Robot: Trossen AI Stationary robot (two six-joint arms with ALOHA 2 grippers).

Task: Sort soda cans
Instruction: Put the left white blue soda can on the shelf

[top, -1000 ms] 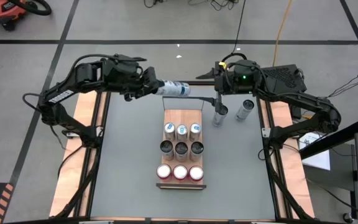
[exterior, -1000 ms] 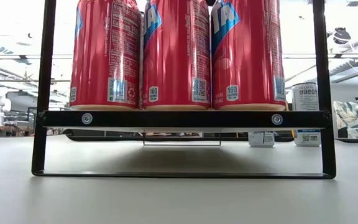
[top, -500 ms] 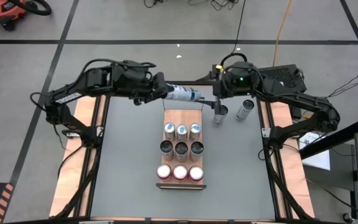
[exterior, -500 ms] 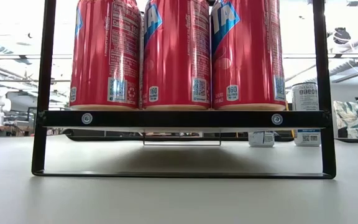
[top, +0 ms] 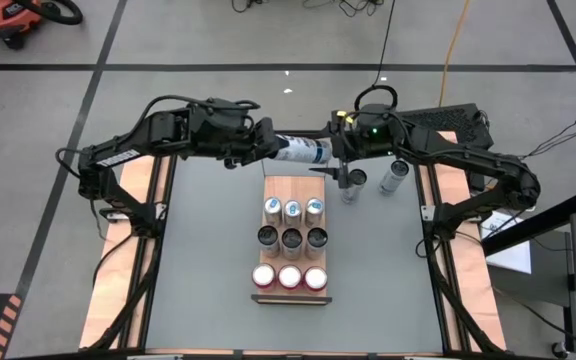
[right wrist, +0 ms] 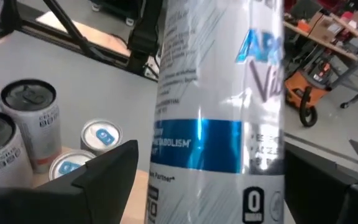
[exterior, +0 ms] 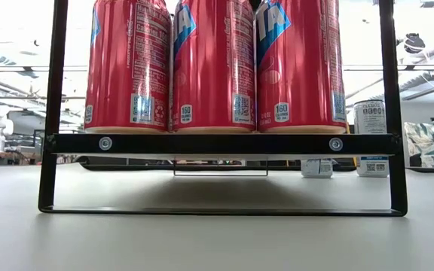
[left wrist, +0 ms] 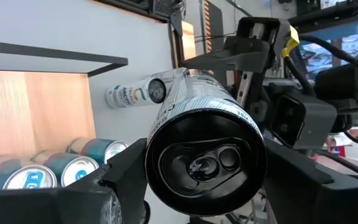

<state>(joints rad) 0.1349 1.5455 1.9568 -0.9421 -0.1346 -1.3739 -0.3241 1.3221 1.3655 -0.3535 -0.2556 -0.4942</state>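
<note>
My left gripper (top: 268, 147) is shut on a silver-grey soda can (top: 306, 151) with a dark top (left wrist: 207, 163), held level above the far end of the wooden rack (top: 290, 186). My right gripper (top: 340, 165) is open. Its fingers stand on either side of the can's other end (right wrist: 216, 112), and I cannot tell whether they touch it. On the rack stand three blue cans (top: 293, 208), three silver-grey cans (top: 292, 238) and three red cans (top: 289, 277). The red cans fill the low view (exterior: 213, 68). My left gripper pinches the can's wall near its dark-topped end (left wrist: 166, 124) between its two fingers (left wrist: 126, 171). The fingers come level from the table's left and lie along the can. The can lies on its side, lifted clear, with its other end toward the table's right.
Two more silver-grey cans (top: 353, 183) (top: 396, 175) stand on the table right of the rack's far end, below my right arm. Both of them show in the low view (exterior: 371, 120). Wooden strips (top: 128, 230) run along the table's left and right sides.
My left gripper has carried the can toward the table's right edge, up to my right gripper, and the can stays level. My right gripper has shifted a little toward the table's left, so its fingers now stand around the can's end.
</note>
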